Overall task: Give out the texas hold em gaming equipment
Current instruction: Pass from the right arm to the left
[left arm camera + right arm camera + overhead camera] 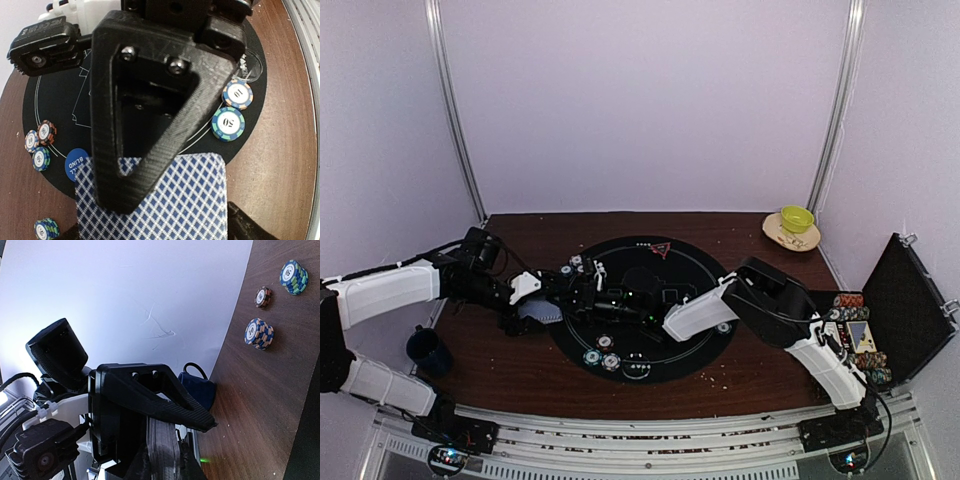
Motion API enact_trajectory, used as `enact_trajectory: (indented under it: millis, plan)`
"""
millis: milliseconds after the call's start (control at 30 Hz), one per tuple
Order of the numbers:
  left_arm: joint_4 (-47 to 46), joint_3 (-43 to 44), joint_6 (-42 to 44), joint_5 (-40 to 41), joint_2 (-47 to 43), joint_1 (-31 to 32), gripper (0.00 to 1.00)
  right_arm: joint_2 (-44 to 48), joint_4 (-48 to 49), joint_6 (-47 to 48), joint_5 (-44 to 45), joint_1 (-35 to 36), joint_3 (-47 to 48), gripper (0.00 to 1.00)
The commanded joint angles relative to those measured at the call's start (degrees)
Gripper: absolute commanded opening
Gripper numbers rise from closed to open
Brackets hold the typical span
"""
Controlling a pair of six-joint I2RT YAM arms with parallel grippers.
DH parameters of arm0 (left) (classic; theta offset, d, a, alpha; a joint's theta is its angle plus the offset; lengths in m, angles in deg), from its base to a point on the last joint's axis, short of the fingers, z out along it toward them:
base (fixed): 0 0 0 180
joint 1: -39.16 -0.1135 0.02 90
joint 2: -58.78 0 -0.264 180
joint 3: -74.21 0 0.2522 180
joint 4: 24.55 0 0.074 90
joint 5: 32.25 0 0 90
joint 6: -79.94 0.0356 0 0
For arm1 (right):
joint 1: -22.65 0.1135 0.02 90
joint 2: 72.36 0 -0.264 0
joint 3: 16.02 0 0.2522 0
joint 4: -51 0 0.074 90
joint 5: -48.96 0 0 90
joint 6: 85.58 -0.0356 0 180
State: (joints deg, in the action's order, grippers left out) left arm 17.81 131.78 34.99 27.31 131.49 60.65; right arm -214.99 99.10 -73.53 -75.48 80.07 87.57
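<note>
The cards (190,200), blue-diamond backs up, are held above the left edge of the mat (705,262), where the two arms meet. The right gripper (125,195) is clamped on them, one finger flat across the top card. The left gripper (548,302) straddles the cards' sides; I cannot tell whether it is pinching them. Chips (233,110) lie in small clusters on the mat, with a blue button (76,163) beside one cluster. A mug (425,350) stands by the left edge of the table (520,370).
</note>
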Motion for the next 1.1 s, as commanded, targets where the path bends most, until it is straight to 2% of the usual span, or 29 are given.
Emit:
enact_trajectory:
  millis: [0, 100, 167, 300, 400, 467, 600, 700, 867, 1067]
  plan:
    - [-0.6, 1.3, 0.1, -1.6, 0.3, 0.2, 0.77, 2.0, 1.9, 0.2, 0.7, -0.5, 0.2, 0.00]
    - [-0.8, 1.2, 0.2, -1.5, 0.6, 0.2, 0.71, 2.0, 1.5, 0.3, 0.7, -0.4, 0.2, 0.00]
    - [-0.8, 1.1, 0.3, -1.3, 0.8, 0.1, 0.65, 2.0, 1.1, 0.4, 0.6, -0.4, 0.5, 0.00]
    - [-0.8, 1.0, 0.3, -1.2, 1.3, 0.1, 0.46, 2.0, 0.3, 1.0, 0.5, -0.5, 0.5, 0.00]
    - [-1.1, 0.9, 0.0, -1.1, 1.2, 0.1, 0.43, 2.1, -0.1, 1.2, 0.6, -0.6, 0.3, 0.00]
    - [-1.3, 0.6, -0.1, -1.1, 0.8, 0.1, 0.42, 2.2, 0.0, 1.4, 0.5, -0.8, 0.1, 0.09]
    - [-2.7, -0.6, -1.2, 0.2, 0.0, 0.1, 0.43, 2.5, -0.6, 1.8, 0.1, -0.9, 0.1, 0.15]
    - [-4.1, -1.5, -2.2, 2.0, 0.2, 0.2, 0.43, 2.6, -1.3, 2.0, -0.5, -0.9, 0.8, 0.28]
    - [-6.7, -3.0, -3.5, 4.1, 0.2, 0.1, 0.46, 3.5, -7.4, 5.2, -0.5, -0.6, 2.0, 0.43]
    - [-5.7, -3.1, -3.4, 2.2, -0.7, 0.2, 0.47, 5.1, -16.9, 11.9, 0.7, -0.3, 3.1, 0.48]
